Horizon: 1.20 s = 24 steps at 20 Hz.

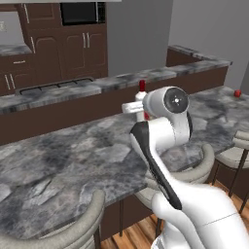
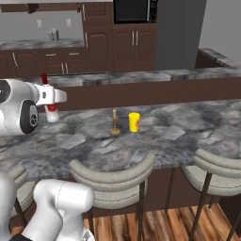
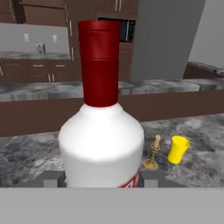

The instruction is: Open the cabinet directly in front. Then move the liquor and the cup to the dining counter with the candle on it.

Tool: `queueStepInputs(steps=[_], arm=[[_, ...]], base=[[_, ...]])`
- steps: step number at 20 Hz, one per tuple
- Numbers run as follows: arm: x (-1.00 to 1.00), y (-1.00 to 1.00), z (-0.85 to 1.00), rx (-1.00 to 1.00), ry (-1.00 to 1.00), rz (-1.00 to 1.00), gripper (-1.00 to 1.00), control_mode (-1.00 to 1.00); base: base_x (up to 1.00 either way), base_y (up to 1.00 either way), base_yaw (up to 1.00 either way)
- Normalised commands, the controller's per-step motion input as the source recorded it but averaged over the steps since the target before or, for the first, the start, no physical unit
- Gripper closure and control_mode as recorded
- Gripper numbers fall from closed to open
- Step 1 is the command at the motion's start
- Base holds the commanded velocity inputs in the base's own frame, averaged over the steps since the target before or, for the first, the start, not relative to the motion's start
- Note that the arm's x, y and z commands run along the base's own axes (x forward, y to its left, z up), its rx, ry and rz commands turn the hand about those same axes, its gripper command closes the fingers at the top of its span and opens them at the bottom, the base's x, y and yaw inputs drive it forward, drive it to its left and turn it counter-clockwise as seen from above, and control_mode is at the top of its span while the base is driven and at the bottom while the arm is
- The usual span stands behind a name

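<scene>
The liquor [image 3: 100, 140], a white bottle with a red cap, stands close between my fingertips in the hand view. My gripper [image 3: 100, 180] is shut on its body. In the right base view the liquor [image 2: 52, 113] is at the left end of the dining counter [image 2: 188, 127], its base at the stone top. The candle [image 2: 114, 123] and the yellow cup [image 2: 134, 122] stand side by side to its right. In the left base view its red cap [image 1: 142, 86] and part of its body show behind my gripper [image 1: 138, 108]. The cabinet [image 1: 43, 13] is far back; its door state is unclear.
Grey round-backed stools [image 2: 113, 176] line the near edge of the dining counter. A raised ledge [image 2: 155, 75] runs along its far side. A small red thing [image 1: 237, 93] lies at the far right of the counter. The toaster [image 2: 53, 34] and microwave [image 2: 134, 10] are against the back wall.
</scene>
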Motion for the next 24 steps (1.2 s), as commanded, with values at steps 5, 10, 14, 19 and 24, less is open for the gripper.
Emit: queueStepInputs(steps=[5,10,14,19,24], arm=[[0.85,-0.19,-0.71,0.00,0.14,0.00,1.00,-1.00],[0.42,-0.11,-1.00,-0.03,0.05,0.00,1.00,-1.00],[0.37,-0.02,-0.58,0.00,-0.01,0.00,1.00,-1.00],[0.62,0.00,-0.34,0.01,-0.01,0.00,1.00,-1.00],[0.87,0.00,-0.31,0.02,0.00,0.00,1.00,-1.00]], base=[[0.00,0.00,0.00],[0.00,0.00,0.00],[0.00,0.00,0.00],[0.00,0.00,0.00],[0.00,0.00,0.00]])
